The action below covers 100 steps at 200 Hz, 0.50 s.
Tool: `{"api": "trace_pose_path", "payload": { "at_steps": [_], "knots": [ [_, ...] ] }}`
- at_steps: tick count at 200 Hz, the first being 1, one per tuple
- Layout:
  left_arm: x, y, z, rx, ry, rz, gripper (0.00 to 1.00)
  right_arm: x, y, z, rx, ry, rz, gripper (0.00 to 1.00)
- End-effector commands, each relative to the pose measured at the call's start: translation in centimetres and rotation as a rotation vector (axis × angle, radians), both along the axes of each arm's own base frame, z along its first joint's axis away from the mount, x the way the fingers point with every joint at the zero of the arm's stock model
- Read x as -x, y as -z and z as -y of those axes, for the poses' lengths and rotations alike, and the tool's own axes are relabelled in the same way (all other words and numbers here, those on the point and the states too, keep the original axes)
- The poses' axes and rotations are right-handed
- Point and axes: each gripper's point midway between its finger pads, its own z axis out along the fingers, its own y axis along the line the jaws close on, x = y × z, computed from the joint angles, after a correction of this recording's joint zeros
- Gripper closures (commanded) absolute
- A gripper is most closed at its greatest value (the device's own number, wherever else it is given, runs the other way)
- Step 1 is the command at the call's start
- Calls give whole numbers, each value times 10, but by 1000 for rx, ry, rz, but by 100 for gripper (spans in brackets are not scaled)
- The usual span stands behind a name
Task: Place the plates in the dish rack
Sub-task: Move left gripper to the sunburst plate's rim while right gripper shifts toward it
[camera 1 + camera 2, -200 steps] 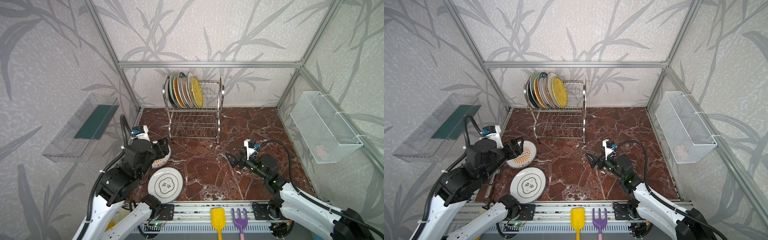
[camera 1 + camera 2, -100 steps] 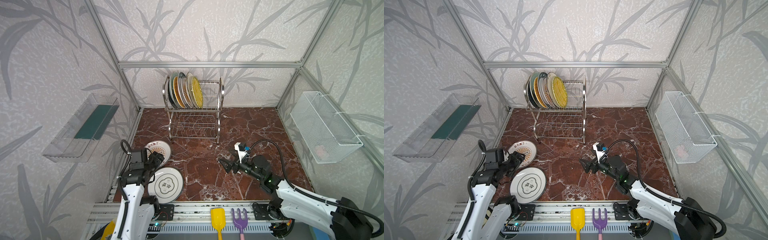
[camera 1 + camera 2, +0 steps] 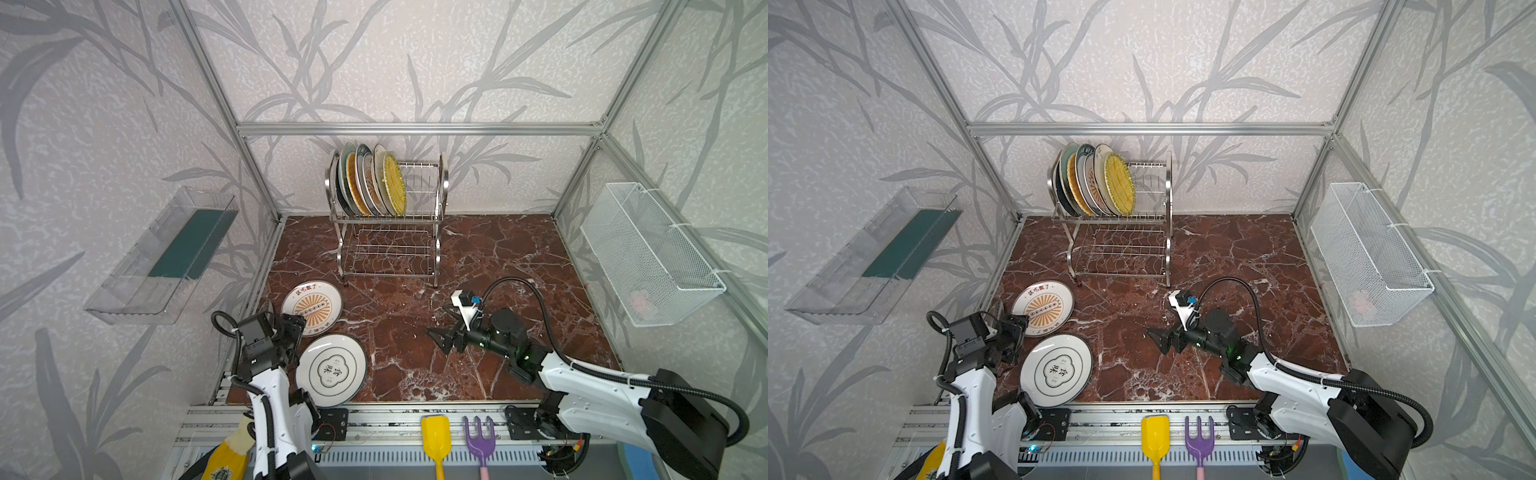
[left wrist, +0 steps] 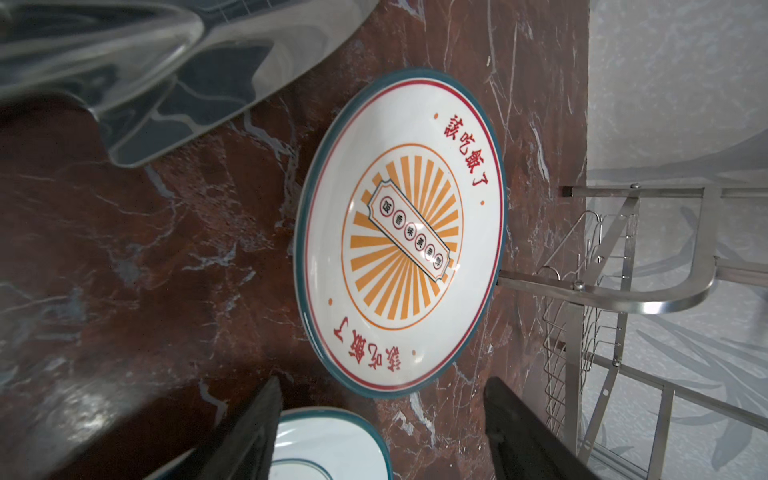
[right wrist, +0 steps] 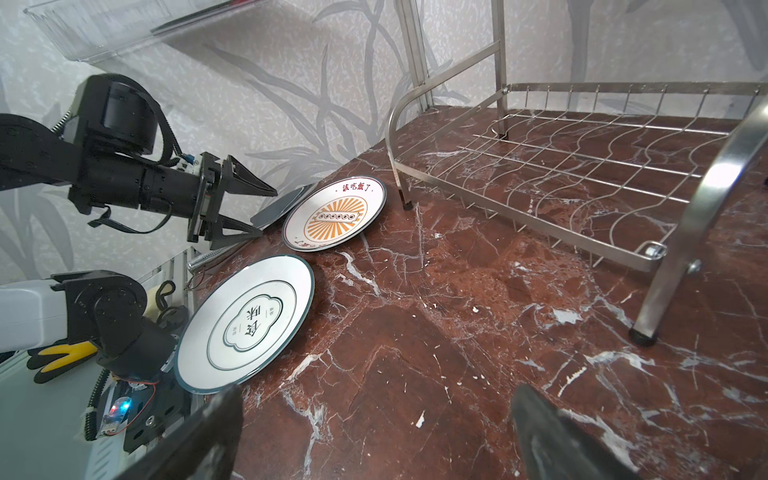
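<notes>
The steel dish rack (image 3: 436, 232) (image 3: 1168, 232) stands at the back with several plates (image 3: 390, 183) upright in its upper tier. An orange-sunburst plate (image 3: 312, 307) (image 4: 399, 232) and a white Chinese-character plate (image 3: 332, 370) (image 5: 245, 320) lie flat at the front left. A shiny metal utensil (image 5: 282, 205) shows beside the sunburst plate. My left gripper (image 3: 298, 332) (image 4: 382, 399) hovers open over the gap between the two plates and holds nothing. In the middle, my right gripper (image 3: 436, 338) (image 5: 380, 415) is open over bare marble, pointing at the plates.
A clear plastic tray (image 3: 166, 257) hangs on the left wall and a white mesh basket (image 3: 648, 253) on the right wall. A yellow spade (image 3: 435, 436) and a purple fork (image 3: 480, 440) hang from the front rail.
The left arm has come down from high above the table, and its gripper is now low by the two flat plates. The right gripper has moved left and forward. Both stay open.
</notes>
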Motion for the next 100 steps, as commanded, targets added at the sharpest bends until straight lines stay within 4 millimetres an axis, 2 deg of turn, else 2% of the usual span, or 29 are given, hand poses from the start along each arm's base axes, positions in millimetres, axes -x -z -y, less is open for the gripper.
{"api": "trace_pose_path", "payload": {
  "at_steps": [1, 40, 47, 78, 100],
  "knots": [
    [-3, 3, -8, -10, -32, 19, 24, 0, -27, -6, -54, -23, 70, 1],
    [0, 15, -15, -5, -82, 14, 25, 7, -22, -19, -49, -75, 73, 1],
    [-1, 17, -15, -2, -82, 17, 25, 9, -28, -22, -68, -85, 100, 1],
    [-2, 27, -15, 18, -96, 22, 28, 20, -23, -38, -60, -156, 96, 1],
    [-4, 31, -16, 22, -99, 25, 29, 20, -18, -42, -65, -172, 74, 1]
  ]
}}
